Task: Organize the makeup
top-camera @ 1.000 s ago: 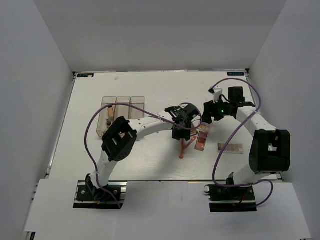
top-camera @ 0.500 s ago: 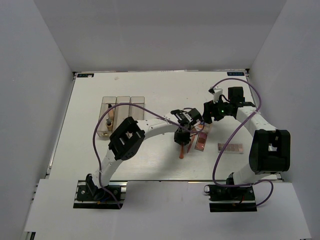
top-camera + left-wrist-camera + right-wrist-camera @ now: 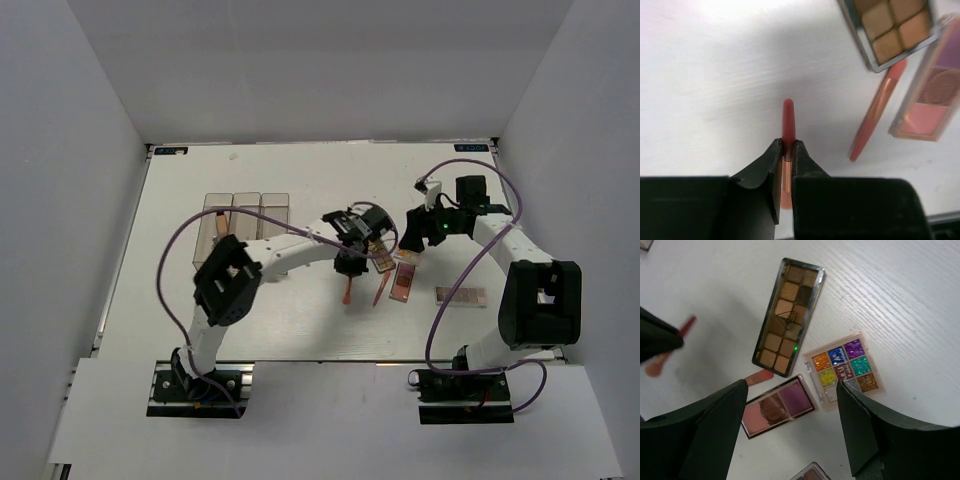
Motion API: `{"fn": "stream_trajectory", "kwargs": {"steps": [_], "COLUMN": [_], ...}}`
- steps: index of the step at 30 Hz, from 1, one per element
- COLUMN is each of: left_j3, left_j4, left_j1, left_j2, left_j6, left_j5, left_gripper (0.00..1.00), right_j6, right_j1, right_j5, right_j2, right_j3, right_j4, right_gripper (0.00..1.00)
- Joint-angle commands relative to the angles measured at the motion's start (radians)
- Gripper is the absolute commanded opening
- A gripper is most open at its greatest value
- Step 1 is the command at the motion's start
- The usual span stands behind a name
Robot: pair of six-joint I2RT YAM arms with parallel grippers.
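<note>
The left gripper (image 3: 785, 150), mid-frame in the overhead view, is clamped on a thin orange-pink stick (image 3: 788, 117). Whether the stick's tip is clear of the table (image 3: 715, 75) is hard to tell. This looks like the carrying step. The next move calls for travel left to the clear organizer (image 3: 246, 197) and a drop into one compartment. The right gripper (image 3: 790, 390) hangs spread open above the palettes (image 3: 788, 317).

My matt plastic left pincer (image 3: 784, 150) gripped a glossy, smooth stick (image 3: 788, 117); the table (image 3: 715, 75) beneath looked matt and finely ridged.
</note>
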Motion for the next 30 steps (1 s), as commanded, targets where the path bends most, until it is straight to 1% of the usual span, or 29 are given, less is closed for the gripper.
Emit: {"fn": "stream_trajectory", "kwargs": {"steps": [1,2,4,5,8,9,11,12,14,15,20,27,30], "left_j3": [-0.010,-0.021,-0.053,-0.090,-0.135,-0.141,-0.153,-0.159,-0.173,-0.176,-0.204,-0.202,-0.194], "left_j4": [-0.004,-0.020,-0.025,-0.016,0.013,0.015,0.018,0.021,0.033,0.038,0.062,0.097,0.105], "left_j1": [0.071,0.123,0.172,0.224,0.295,0.339,0.385,0.428,0.466,0.499,0.600,0.674,0.683], "left_j2": [-0.231,-0.262,-0.296,-0.337,-0.400,-0.426,-0.441,-0.443,-0.443,-0.437,-0.411,-0.373,-0.331], "left_j6": [0.041,0.044,0.051,0.052,0.066,0.080,0.095,0.115,0.135,0.152,0.193,0.250,0.285], "left_j5": [-0.119,-0.116,-0.126,-0.126,-0.136,-0.148,-0.162,-0.165,-0.164,-0.167,-0.188,-0.172,-0.161], "left_gripper": [0.05,0.04,0.04,0.03,0.03,0.03,0.04,0.04,0.04,0.05,0.04,0.05,0.11], "right_j6": [-0.076,-0.091,-0.106,-0.131,-0.178,-0.185,-0.197,-0.199,-0.202,-0.212,-0.243,-0.252,-0.272], "right_j1": [0.005,0.006,0.012,0.014,0.025,0.029,0.037,0.046,0.037,0.058,0.095,0.129,0.140], "right_j5": [-0.106,-0.121,-0.132,-0.138,-0.148,-0.145,-0.143,-0.145,-0.151,-0.151,-0.135,-0.123,-0.138], "right_j2": [-0.030,-0.028,-0.027,-0.027,-0.036,-0.039,-0.050,-0.055,-0.058,-0.065,-0.087,-0.096,-0.096], "right_j3": [-0.004,-0.004,-0.003,-0.003,-0.001,-0.009,-0.014,-0.017,-0.018,-0.020,-0.038,-0.055,-0.047], "right_j4": [-0.072,-0.080,-0.101,-0.109,-0.141,-0.146,-0.146,-0.149,-0.152,-0.153,-0.153,-0.158,-0.166], "right_gripper": [0.78,0.78,0.77,0.77,0.77,0.77,0.77,0.77,0.76,0.76,0.76,0.76,0.77]}}
